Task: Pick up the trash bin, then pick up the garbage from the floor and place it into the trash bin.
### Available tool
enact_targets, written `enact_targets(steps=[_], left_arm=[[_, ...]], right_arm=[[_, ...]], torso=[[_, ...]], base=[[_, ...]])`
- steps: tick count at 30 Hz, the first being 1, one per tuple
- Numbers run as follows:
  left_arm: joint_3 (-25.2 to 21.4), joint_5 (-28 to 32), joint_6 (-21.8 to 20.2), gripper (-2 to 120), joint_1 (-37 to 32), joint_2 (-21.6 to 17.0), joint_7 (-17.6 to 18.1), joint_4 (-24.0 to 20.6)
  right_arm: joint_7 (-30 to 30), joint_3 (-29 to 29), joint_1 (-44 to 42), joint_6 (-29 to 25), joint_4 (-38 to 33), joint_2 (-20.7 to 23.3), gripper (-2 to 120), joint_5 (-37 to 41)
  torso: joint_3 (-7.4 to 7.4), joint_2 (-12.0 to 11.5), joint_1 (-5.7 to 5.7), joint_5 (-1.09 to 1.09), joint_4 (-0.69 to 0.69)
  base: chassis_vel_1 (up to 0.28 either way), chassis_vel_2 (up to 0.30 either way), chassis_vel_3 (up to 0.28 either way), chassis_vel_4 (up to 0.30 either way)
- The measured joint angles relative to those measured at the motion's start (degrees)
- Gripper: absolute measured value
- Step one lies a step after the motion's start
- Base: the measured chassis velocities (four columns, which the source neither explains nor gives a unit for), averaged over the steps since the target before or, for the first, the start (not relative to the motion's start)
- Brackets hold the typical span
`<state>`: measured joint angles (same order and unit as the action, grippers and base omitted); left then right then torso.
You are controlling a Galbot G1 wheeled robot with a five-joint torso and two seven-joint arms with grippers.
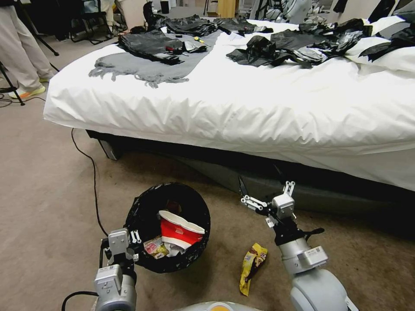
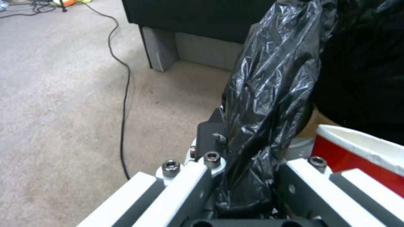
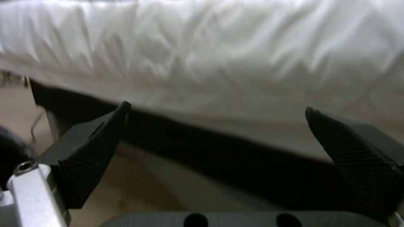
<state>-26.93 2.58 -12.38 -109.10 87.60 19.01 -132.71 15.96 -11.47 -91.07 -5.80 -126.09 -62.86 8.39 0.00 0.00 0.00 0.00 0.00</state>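
Note:
The trash bin (image 1: 138, 216), lined with a black bag, hangs just above the carpet at the lower left. My left gripper (image 1: 135, 242) is shut on its near rim, and the left wrist view shows the bag's rim (image 2: 269, 94) pinched between the fingers (image 2: 176, 186). Inside the bin lie a red-and-white paper piece (image 1: 179, 229) and small wrappers (image 1: 155, 248). One piece of garbage, a yellow snack wrapper (image 1: 253, 264), lies on the floor to the right of the bin. My right gripper (image 1: 259, 181) is open and empty, raised above the wrapper and pointing at the bed base (image 3: 235, 170).
A bed with a white sheet (image 1: 242, 108) fills the space ahead, its dark base (image 1: 302, 181) close behind my right gripper. Black bags and a grey cloth (image 1: 142, 69) lie on top. A black cable (image 1: 93, 172) runs over the carpet on the left. A person's legs (image 1: 19, 52) stand far left.

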Motion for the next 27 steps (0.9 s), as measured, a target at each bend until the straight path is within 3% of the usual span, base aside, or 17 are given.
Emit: enact_targets(steps=[3, 4, 7, 8, 11, 12, 15, 27], left_arm=[[-0.07, 0.23, -0.28, 0, 0.56, -0.04, 0.03, 0.31], [-0.07, 0.23, -0.28, 0, 0.56, -0.04, 0.03, 0.31], [0.07, 0.26, -0.52, 0, 1.10, 0.00, 0.09, 0.77], [0.07, 0.26, -0.52, 0, 1.10, 0.00, 0.09, 0.77], [0.33, 0.27, -0.59, 0, 1.53, 0.13, 0.16, 1.14], [0.33, 0.27, -0.59, 0, 1.53, 0.13, 0.16, 1.14], [0.48, 0.27, -0.61, 0, 1.66, 0.26, 0.18, 1.25], [0.57, 0.04, -0.63, 0, 1.31, 0.54, 0.27, 1.08]], right_arm=[[4.35, 1.26, -1.39, 9.67, -2.13, 4.21, 100, 6.95], [4.35, 1.26, -1.39, 9.67, -2.13, 4.21, 100, 6.95], [8.45, 1.48, -1.28, 18.67, -4.30, 7.68, 100, 15.99], [8.45, 1.48, -1.28, 18.67, -4.30, 7.68, 100, 15.99], [12.09, 0.89, 0.32, 26.86, -5.60, 9.98, 100, 24.02], [12.09, 0.89, 0.32, 26.86, -5.60, 9.98, 100, 24.02], [12.88, 0.49, 1.49, 33.48, -5.37, 11.88, 100, 30.13], [11.82, 2.32, 4.38, 43.24, -0.31, 14.58, 100, 44.04]], torso=[[0.00, 0.00, 0.00, 0.00, 0.00], [0.00, 0.00, 0.00, 0.00, 0.00], [0.00, 0.00, 0.00, 0.00, 0.00], [0.00, 0.00, 0.00, 0.00, 0.00], [0.00, 0.00, 0.00, 0.00, 0.01], [0.00, 0.00, 0.00, 0.00, 0.01], [0.00, 0.00, 0.00, 0.00, 0.01], [0.00, 0.00, 0.00, 0.00, 0.00]], base=[[0.000, 0.000, 0.000, 0.000], [0.000, 0.000, 0.000, 0.000], [0.000, 0.000, 0.000, 0.000], [0.000, 0.000, 0.000, 0.000], [0.000, 0.000, 0.000, 0.000], [0.000, 0.000, 0.000, 0.000], [0.000, 0.000, 0.000, 0.000], [0.000, 0.000, 0.000, 0.000]])
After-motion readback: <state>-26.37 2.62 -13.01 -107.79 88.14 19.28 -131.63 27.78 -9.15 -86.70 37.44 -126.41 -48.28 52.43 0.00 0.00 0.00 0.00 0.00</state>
